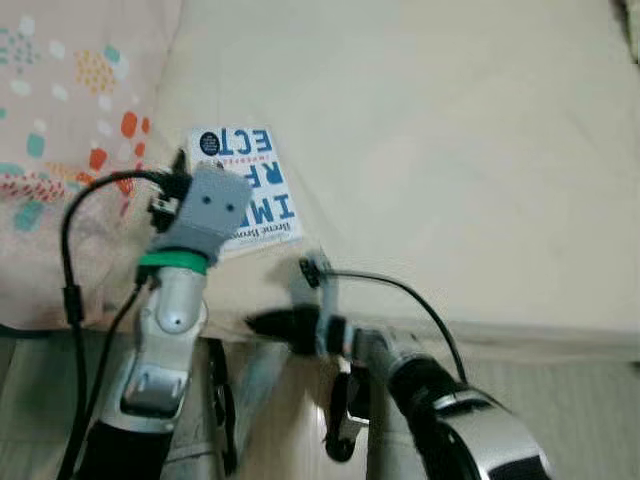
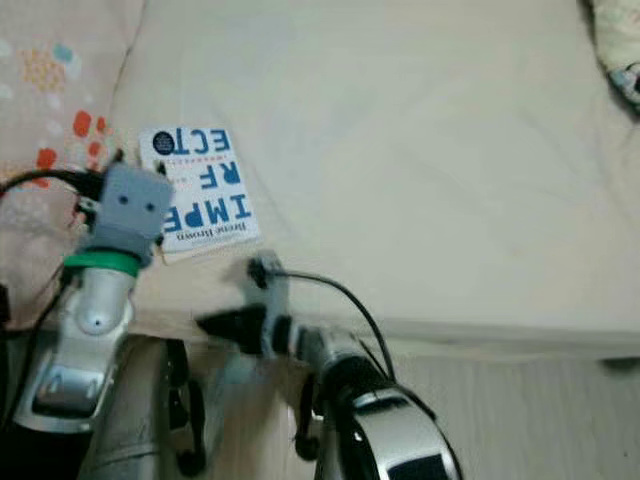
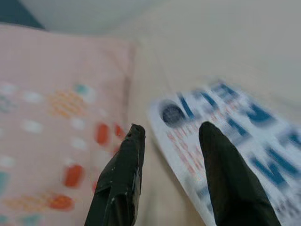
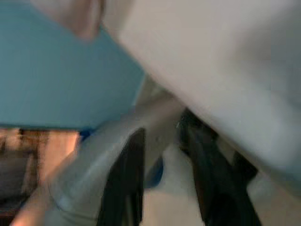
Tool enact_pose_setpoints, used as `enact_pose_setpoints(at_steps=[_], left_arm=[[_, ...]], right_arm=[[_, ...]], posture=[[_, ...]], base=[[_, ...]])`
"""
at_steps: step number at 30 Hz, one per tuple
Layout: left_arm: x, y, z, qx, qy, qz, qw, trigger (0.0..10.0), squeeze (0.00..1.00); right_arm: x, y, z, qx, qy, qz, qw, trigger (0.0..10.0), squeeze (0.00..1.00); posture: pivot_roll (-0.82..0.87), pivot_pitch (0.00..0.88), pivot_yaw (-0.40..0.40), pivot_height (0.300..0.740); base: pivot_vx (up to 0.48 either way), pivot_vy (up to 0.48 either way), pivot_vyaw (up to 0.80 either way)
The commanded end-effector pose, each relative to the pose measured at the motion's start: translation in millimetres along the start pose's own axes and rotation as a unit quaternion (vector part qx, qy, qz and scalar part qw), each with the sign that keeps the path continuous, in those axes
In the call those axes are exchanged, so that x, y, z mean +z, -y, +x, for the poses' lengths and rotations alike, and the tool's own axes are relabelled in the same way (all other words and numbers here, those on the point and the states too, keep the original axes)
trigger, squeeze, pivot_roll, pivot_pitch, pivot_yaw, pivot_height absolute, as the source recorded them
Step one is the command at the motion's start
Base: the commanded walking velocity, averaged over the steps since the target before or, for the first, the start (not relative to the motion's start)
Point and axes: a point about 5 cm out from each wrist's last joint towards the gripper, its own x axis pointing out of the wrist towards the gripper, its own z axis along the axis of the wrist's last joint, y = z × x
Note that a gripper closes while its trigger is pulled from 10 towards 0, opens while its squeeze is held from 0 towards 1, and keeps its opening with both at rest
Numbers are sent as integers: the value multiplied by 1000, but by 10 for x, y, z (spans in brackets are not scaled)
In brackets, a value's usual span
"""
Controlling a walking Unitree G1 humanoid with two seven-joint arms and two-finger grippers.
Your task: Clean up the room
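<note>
At the far left, a pale pink quilt printed with orange, teal and white patches lies over the left part of a bed, and just to its right the cream sheet spreads across the scene. A book lies flat on the sheet at the near left, beside the quilt's edge and close to the near edge of the mattress; its cover is white with large blue block letters that read upside down from the robot's side, a dark round badge sits in its far-left corner, and a line of smaller dark print runs along its near edge. The left gripper hangs over the seam between quilt and book, its two black fingers spread apart with nothing between them, one over the quilt side and one over the book's cover; from the head the grey wrist block and green band of the left arm cover the book's left edge. To the right and nearer, the right gripper points left, low at the near edge of the mattress, blurred; in its wrist view the fingers stand apart and empty, with a silver robot part and a blue surface behind them. At the far right corner a bit of patterned fabric lies on the sheet.
</note>
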Motion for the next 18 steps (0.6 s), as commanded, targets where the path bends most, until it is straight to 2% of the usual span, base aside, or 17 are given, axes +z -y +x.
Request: enact_pose_setpoints(at_steps=[1,3,4,5,6,7,8,9,11,13,14,15,16,17,18], left_arm=[[-192,85,-59,-28,-37,11,999,10000,0],[-359,114,-67,-52,-61,41,996,10000,0],[-359,114,-67,-52,-61,41,996,10000,0],[-418,124,-66,-60,-68,54,994,10000,0],[-495,148,-58,-78,-76,82,991,10000,0],[-554,187,-46,-98,-72,114,986,10000,0],[-586,211,-39,-110,-69,135,982,10000,0],[-586,211,-39,-110,-69,135,982,10000,0],[-606,299,-18,-135,-58,156,977,10000,0],[-606,299,-18,-135,-58,156,977,10000,0],[-595,340,-11,-142,-52,160,975,10000,0],[-595,340,-11,-142,-52,160,975,10000,0],[-571,381,-15,-147,-44,159,975,10000,39],[-571,381,-15,-147,-44,159,975,10000,39],[-539,431,-45,-154,-35,154,975,10000,173]], right_arm=[[5,-12,-129,13,13,-34,999,10000,0],[134,-11,-388,-24,84,-63,994,10000,0],[134,-11,-388,-24,84,-63,994,10000,0],[187,5,-478,-48,113,-66,990,10000,0],[277,60,-601,-94,159,-70,980,10000,0],[391,118,-743,-149,215,-77,962,10000,0],[456,153,-836,-184,250,-81,947,10000,0],[456,153,-836,-184,250,-81,947,10000,0],[650,195,-1017,-272,319,-123,899,10000,0],[650,195,-1017,-272,319,-123,899,10000,0],[731,196,-1071,-308,336,-150,878,10000,0],[731,196,-1071,-308,336,-150,878,10000,0],[817,180,-1125,-336,353,-181,854,10000,0],[817,180,-1125,-336,353,-181,854,10000,0],[877,171,-1191,-361,366,-200,834,10000,0]], posture=[[-48,257,-40,600],[-65,238,-30,600],[-65,238,-30,600],[-69,234,-27,600],[-84,218,-17,600],[-93,202,-6,600],[-93,202,-6,600],[-93,202,-6,600],[-118,174,14,600],[-118,174,14,600],[-120,171,16,600],[-120,171,16,600],[-129,161,16,600],[-129,161,16,600],[-130,157,8,600]], base=[[0,0,0],[0,0,0],[0,0,0],[0,0,0],[0,0,0],[0,0,0],[0,0,0],[0,0,0],[0,0,0],[0,0,0],[0,0,0],[0,0,0],[0,0,0],[0,0,0],[0,0,0]])
